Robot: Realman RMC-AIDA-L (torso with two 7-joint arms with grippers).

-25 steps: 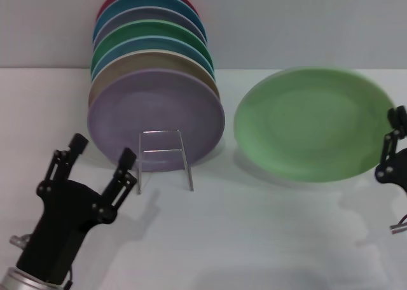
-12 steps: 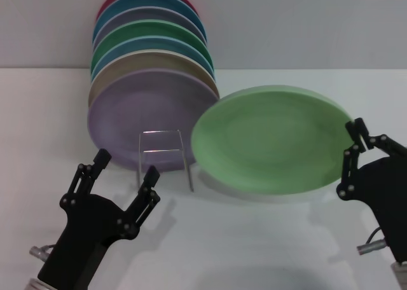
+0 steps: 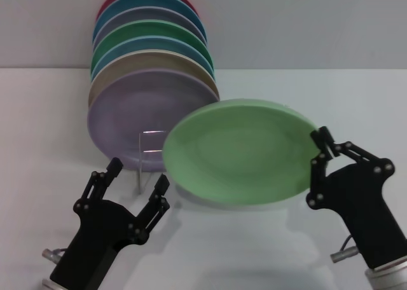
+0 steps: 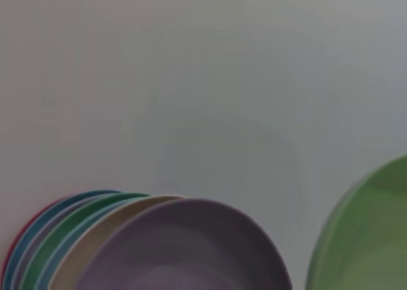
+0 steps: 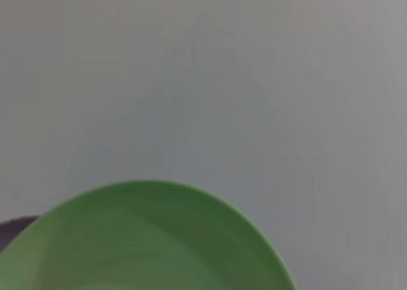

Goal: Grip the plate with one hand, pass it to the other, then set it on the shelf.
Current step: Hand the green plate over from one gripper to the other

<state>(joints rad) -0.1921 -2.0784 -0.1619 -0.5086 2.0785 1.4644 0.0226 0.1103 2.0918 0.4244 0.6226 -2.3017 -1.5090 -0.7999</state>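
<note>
Holding the round matte pale mint-green plate (image 3: 238,151) by its right edge, the right pincer (image 3: 322,163) keeps it tilted and lifted off the white surface (image 3: 267,252), face toward the camera. Fingers are clamped on the rim. That leaves the plate's left edge free for a handover.

Head view: left pincer (image 3: 135,179) sits low on the left, fingers spread, nothing between them, just short of the plate's left rim. Looks staged to take the pass, not yet touching. Thin silvery wire plate rack (image 3: 145,151) stands behind, between the left pincer and the plate, partly hidden by the plate. A row of coloured plates (image 3: 152,55) leans on edge behind it, round lilac plate (image 3: 137,112) at the front, so the free slot is at the rack's front.

Left wrist view: own fingers not shown. The lilac plate (image 4: 191,245) and the row behind it fill the lower part; the mint plate's (image 4: 372,239) edge comes in at one side, near.

Right wrist view: own fingers not shown. The mint plate (image 5: 146,239) fills the near field against the plain grey wall (image 5: 203,80), consistent with a rim grip.

Judgement: mid-transfer, handover next; the rack is narrower than the plate, so alignment will matter.
</note>
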